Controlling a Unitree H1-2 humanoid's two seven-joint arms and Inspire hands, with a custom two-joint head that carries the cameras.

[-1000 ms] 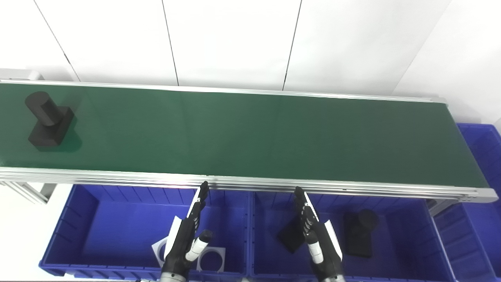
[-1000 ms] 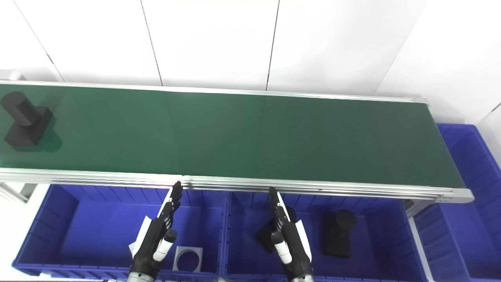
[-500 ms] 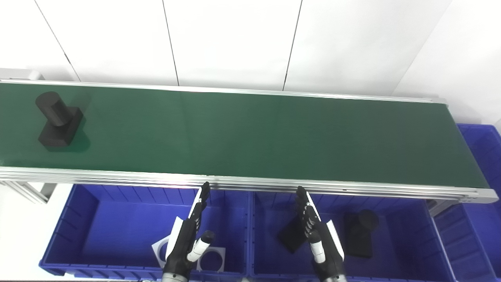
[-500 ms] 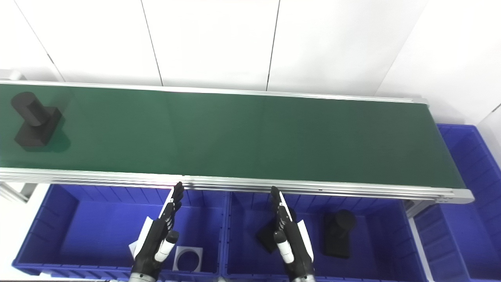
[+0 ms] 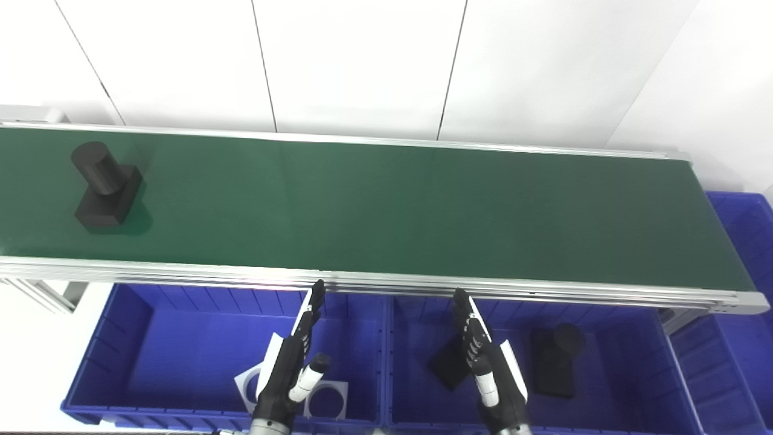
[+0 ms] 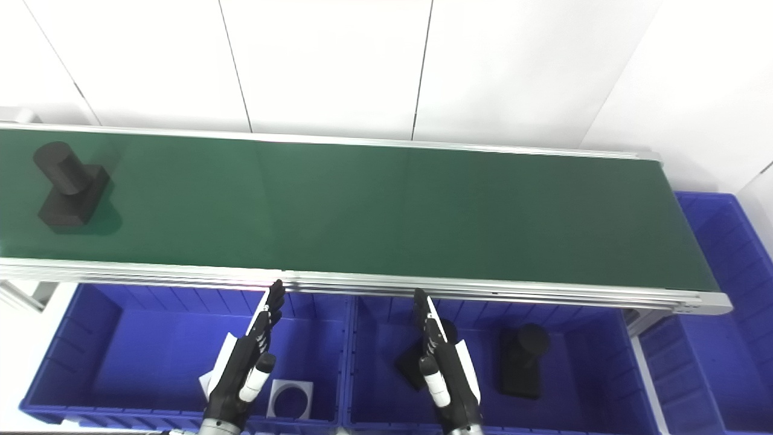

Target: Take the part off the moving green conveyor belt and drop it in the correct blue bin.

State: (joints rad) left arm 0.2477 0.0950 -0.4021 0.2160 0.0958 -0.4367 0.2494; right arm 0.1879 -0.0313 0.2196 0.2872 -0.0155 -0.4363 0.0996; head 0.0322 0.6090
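The right hand (image 5: 492, 368) is hiding part of a black part (image 5: 448, 364); the third blue bin (image 5: 746, 241) is running off-frame.

Long dark-green conveyor belt (image 5: 392, 205) in silver aluminium frame spans view. One matte black part (image 5: 105, 187), upright cylinder on rectangular base, stands on belt near left end. Rest of belt bare.

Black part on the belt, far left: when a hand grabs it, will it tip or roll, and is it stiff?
The black part looks rigid: crisp edges, no sag. It stands on a flat rectangular base with an upright cylinder, so it probably won't roll, but a push high on the cylinder might tip it. Its matte surface suggests a fair grip. Weight can't be judged.
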